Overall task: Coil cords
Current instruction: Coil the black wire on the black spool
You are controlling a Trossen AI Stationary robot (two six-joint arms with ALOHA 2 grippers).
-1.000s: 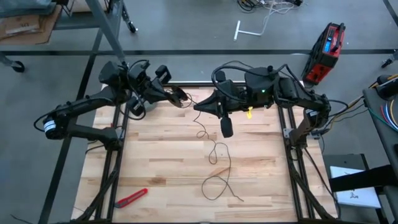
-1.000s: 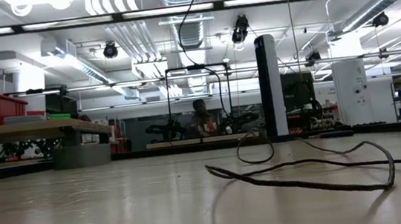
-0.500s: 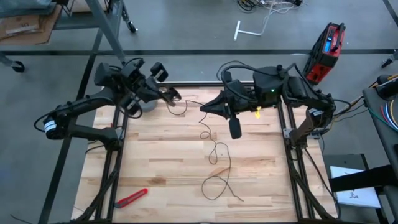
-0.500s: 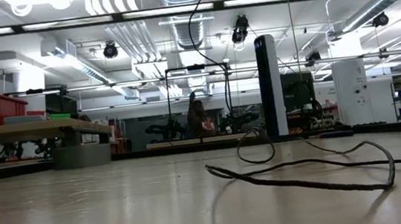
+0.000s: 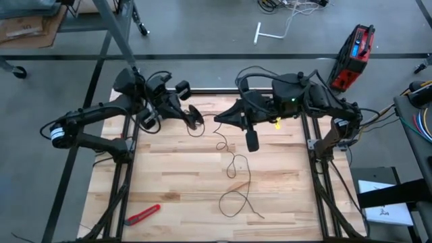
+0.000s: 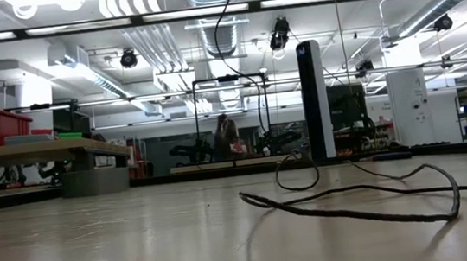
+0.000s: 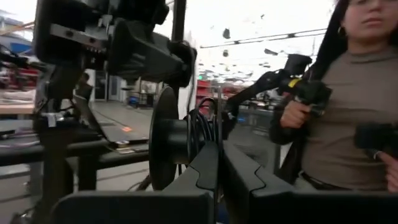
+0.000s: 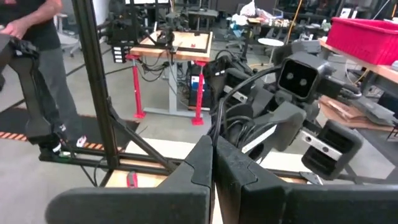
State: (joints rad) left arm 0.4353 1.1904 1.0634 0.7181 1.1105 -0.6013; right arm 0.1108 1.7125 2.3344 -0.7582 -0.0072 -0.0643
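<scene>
Table (image 5: 175, 175): pale wood slats, dark frame. A red-handled tool (image 5: 142, 214) lies at the near left corner, well apart from the work. A red case (image 5: 353, 57) stands on the floor beyond the far right corner. A person (image 7: 348, 99) shows in the left wrist view past the arms, holding a dark handle.

Left gripper (image 5: 194, 116): raised over the far left of the table, fingers (image 7: 205, 171) pressed together on the reel (image 7: 168, 143). The reel is black, round, seen edge-on, with turns of cord wound at its hub.

Right gripper (image 5: 219, 119): just right of the left one, fingers (image 8: 202, 162) together; whether they pinch the cord cannot be told.

Cord (image 5: 236, 179): very thin, black. It hangs between the grippers, then trails in loose loops toward the near middle of the table. In the low view a flat loop lies on the wood (image 6: 354, 200).
</scene>
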